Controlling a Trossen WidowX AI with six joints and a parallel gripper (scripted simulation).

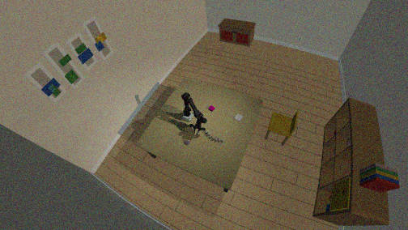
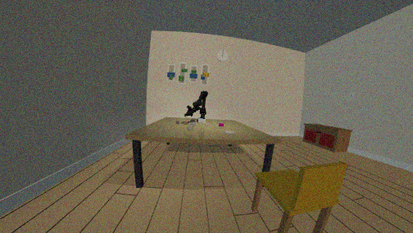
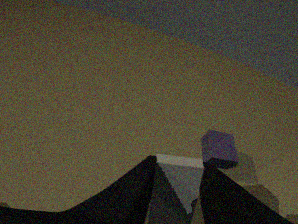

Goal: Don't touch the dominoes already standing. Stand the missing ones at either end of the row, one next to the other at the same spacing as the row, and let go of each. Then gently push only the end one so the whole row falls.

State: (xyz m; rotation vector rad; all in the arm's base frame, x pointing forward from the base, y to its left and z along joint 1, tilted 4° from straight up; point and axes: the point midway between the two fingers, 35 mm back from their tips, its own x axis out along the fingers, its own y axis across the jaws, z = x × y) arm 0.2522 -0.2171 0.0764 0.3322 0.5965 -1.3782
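Note:
My gripper [image 1: 195, 130] [image 2: 187, 115] [image 3: 179, 163] is shut on a pale grey domino [image 3: 181, 172], which shows between the fingertips in the wrist view. The gripper hangs above the table, beside the near-arm end of the row. The row of small standing dominoes [image 1: 214, 139] [image 2: 191, 127] curves away from the gripper towards the lower right in the top view. The dominoes are too small there to judge their spacing. The row is out of sight in the wrist view. No loose domino can be made out; the arm may hide one.
A purple block [image 1: 186, 142] [image 2: 177, 122] [image 3: 219, 148] sits on the table [image 1: 182, 162] [image 2: 156, 133], beyond the fingertips in the wrist view. A magenta block [image 1: 211, 108] [image 2: 221, 125] and a flat white piece [image 1: 239, 117] [image 2: 229, 132] lie on the row's other side.

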